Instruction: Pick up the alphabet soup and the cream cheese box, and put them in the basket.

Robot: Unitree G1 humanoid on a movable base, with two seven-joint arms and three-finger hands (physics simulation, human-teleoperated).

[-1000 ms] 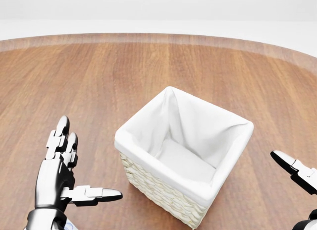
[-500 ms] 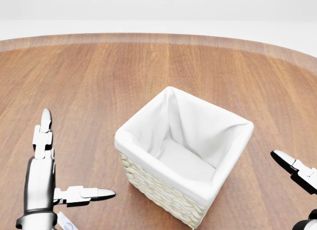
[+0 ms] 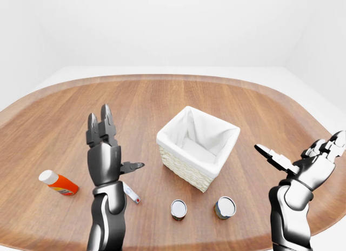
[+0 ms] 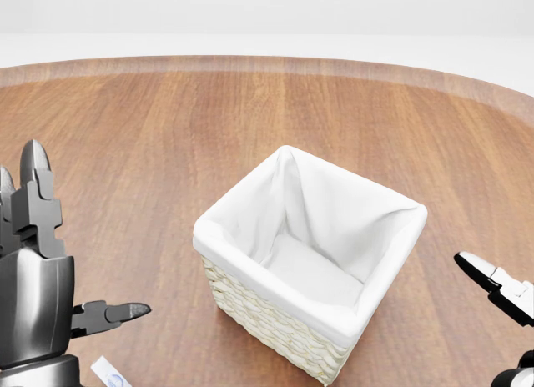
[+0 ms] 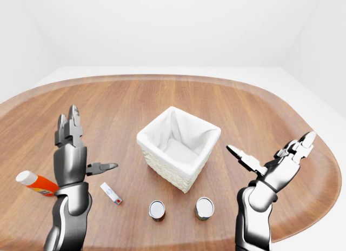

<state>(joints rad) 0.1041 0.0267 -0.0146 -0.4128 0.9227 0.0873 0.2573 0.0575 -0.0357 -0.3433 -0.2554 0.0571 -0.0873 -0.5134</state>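
Note:
A wicker basket [image 3: 183,170] with a white liner stands near the table's middle, with nothing inside. Below it in the left-eye view stand two small cans [image 3: 179,209] [image 3: 225,207], seen from above with their labels unreadable. The small flat white cream cheese box [image 3: 131,192] lies left of the cans, just beside my left forearm. My left hand [image 3: 120,143] is raised left of the basket, fingers up and thumb out, open and holding nothing. Over at the right my right hand [image 3: 297,145] hovers open, clear of everything.
An orange bottle with a white cap [image 3: 58,182] lies on its side at the far left. The oval wooden table [image 3: 135,105] stretches bare above the basket, and its curved edge runs close behind my right hand.
In the head view my left hand has slid towards the left edge and looms larger, its fingers now pointing straight up. The right hand and the basket have not moved.

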